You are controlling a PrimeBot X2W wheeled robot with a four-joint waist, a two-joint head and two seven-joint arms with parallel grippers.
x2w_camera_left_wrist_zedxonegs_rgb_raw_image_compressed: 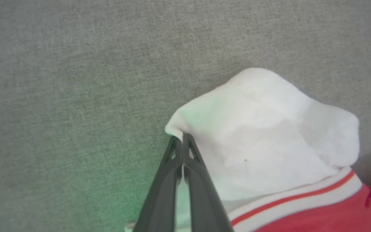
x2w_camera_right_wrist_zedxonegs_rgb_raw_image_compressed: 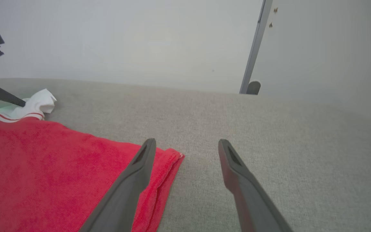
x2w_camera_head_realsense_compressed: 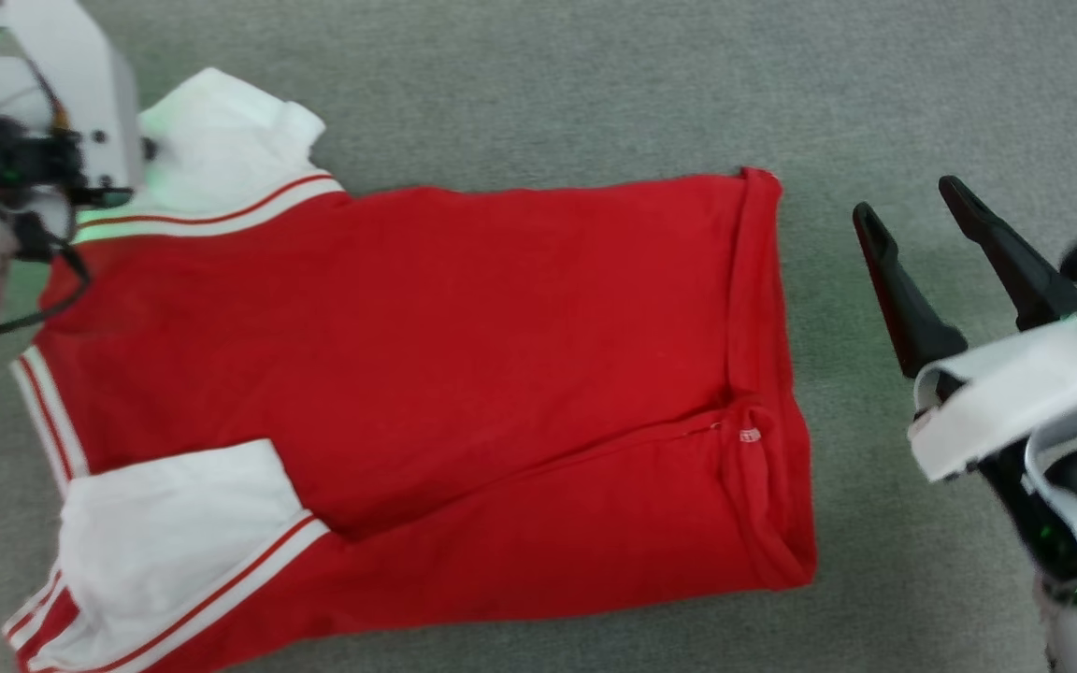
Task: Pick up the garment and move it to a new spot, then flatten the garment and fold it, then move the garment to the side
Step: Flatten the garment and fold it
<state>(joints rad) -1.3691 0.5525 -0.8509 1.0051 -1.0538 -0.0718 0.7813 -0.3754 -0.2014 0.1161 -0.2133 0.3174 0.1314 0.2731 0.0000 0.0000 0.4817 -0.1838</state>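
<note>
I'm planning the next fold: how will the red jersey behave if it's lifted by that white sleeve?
Probably floppy: the jersey lies in soft folds, so it should drape from the left gripper, shut on its sleeve edge. Likely light, as thin cloth. It may drag, not slide, on the textured grey surface.

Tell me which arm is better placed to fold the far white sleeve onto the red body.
Left. The left pincer is shut on the edge of the white sleeve. The right pincer stands open beside the hem of the garment, over the grey surface, holding nothing.
</note>
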